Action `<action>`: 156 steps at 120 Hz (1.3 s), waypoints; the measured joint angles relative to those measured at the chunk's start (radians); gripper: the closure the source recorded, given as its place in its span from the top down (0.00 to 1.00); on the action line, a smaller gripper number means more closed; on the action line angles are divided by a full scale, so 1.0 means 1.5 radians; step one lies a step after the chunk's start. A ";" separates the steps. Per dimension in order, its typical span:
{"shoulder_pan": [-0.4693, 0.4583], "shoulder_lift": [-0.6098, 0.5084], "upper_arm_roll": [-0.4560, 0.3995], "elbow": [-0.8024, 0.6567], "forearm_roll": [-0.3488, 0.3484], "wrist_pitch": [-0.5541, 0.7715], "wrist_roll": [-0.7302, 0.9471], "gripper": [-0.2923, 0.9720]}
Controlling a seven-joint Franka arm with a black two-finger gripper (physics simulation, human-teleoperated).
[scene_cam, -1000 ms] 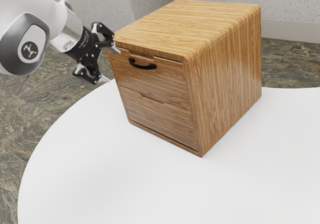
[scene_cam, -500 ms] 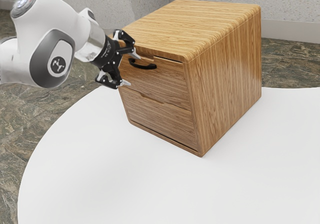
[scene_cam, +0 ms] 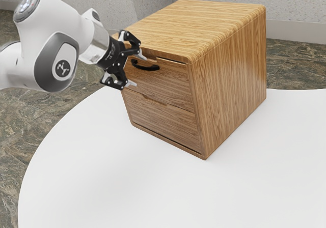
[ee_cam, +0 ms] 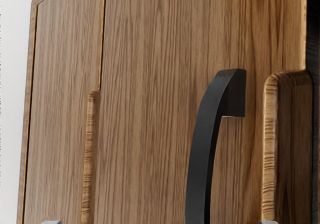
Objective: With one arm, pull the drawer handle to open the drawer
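- The pincer (scene_cam: 133, 66) is edging nearer the handle (scene_cam: 146, 66) than a moment ago, with its fingers spread apart (nothing gripped yet).
- The top drawer (scene_cam: 163, 83) is sitting shut just ahead, so I judge the grasp is coming next.

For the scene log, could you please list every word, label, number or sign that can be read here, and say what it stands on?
No words or numbers can be read.
On the arm: a white emblem on a round grey cap, a symbol, not letters.
On the gripper: pale marks on its black body, too small to read.
On the cabinet and its handle: no markings.
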 joint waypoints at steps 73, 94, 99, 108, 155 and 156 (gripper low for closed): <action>-0.001 -0.005 0.001 -0.019 0.000 -0.003 0.016 0.52; 0.000 -0.008 0.002 -0.019 0.000 -0.008 0.019 0.48; 0.000 -0.009 0.002 -0.019 0.000 -0.011 0.019 0.46; 0.000 -0.014 0.004 -0.022 0.001 -0.016 0.020 0.43; 0.000 -0.048 0.012 -0.041 0.003 -0.038 0.025 0.31; 0.000 -0.049 0.013 -0.042 0.003 -0.038 0.026 0.31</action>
